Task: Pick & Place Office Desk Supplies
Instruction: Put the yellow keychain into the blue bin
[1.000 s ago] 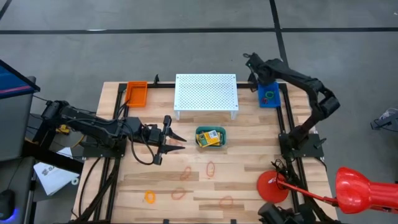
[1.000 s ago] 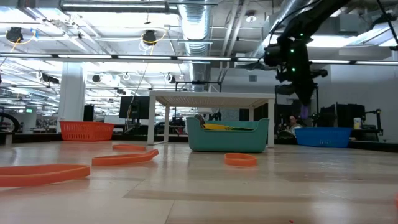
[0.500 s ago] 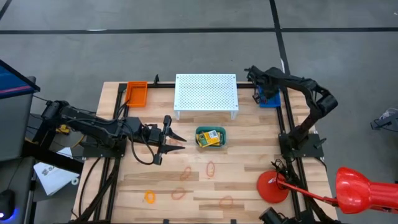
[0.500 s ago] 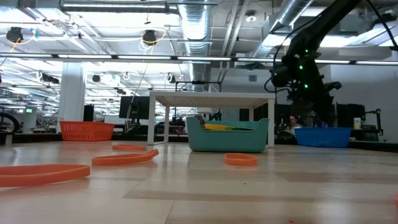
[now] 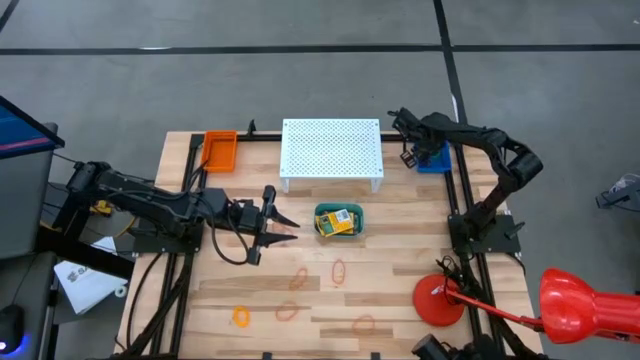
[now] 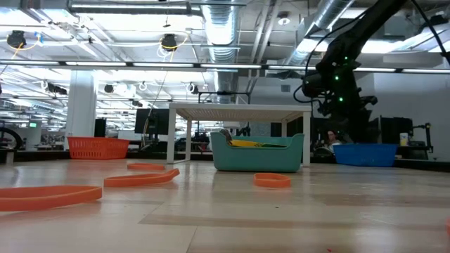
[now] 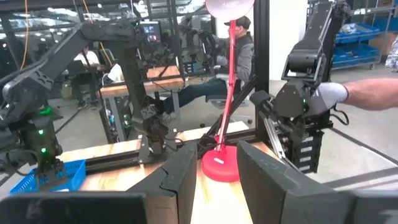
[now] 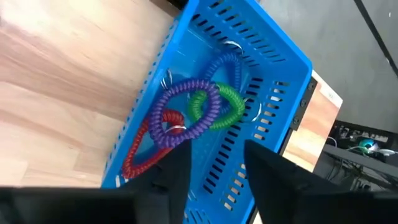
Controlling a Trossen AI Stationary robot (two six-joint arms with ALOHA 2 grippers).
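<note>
The wooden surface (image 5: 400,270) carries everything here, seen whole from above. At its far edge stands a white perforated stand (image 5: 331,148), the largest thing on it; in the low view its legs and top (image 6: 242,111) rise behind the teal tray.

A red round disc (image 5: 438,299) with a red lamp arm sits near the right front corner, and shows in the left wrist view as well (image 7: 221,167).

Three small containers follow. A blue basket (image 5: 434,160) sits at the far right corner, just beside the stand. An orange tray (image 5: 220,150) sits at the far left corner. A teal tray (image 5: 339,221) lies in front of the stand near the middle, with a yellow-and-green crayon box (image 5: 340,221) inside it.

The left claw (image 5: 283,227) hovers just left of the teal tray, its two dark fingers (image 7: 180,177) apart with nothing between them. The right claw (image 5: 409,152) hangs over the near-left edge of the blue basket; its fingers (image 8: 264,163) stand apart and hold nothing.

Inside the blue basket (image 8: 267,74) lie coiled rubber-band loops tangled together: a purple one (image 8: 180,115), a green one (image 8: 217,106), a red one (image 8: 146,149) and a blue one (image 8: 229,62).

Orange loops lie loose on the front half of the surface: one (image 5: 338,270) in front of the teal tray, another (image 5: 298,279) left of it, one (image 5: 287,311) nearer the front, one (image 5: 363,324) toward the right front, and a small bright one (image 5: 241,316) at the left front.
</note>
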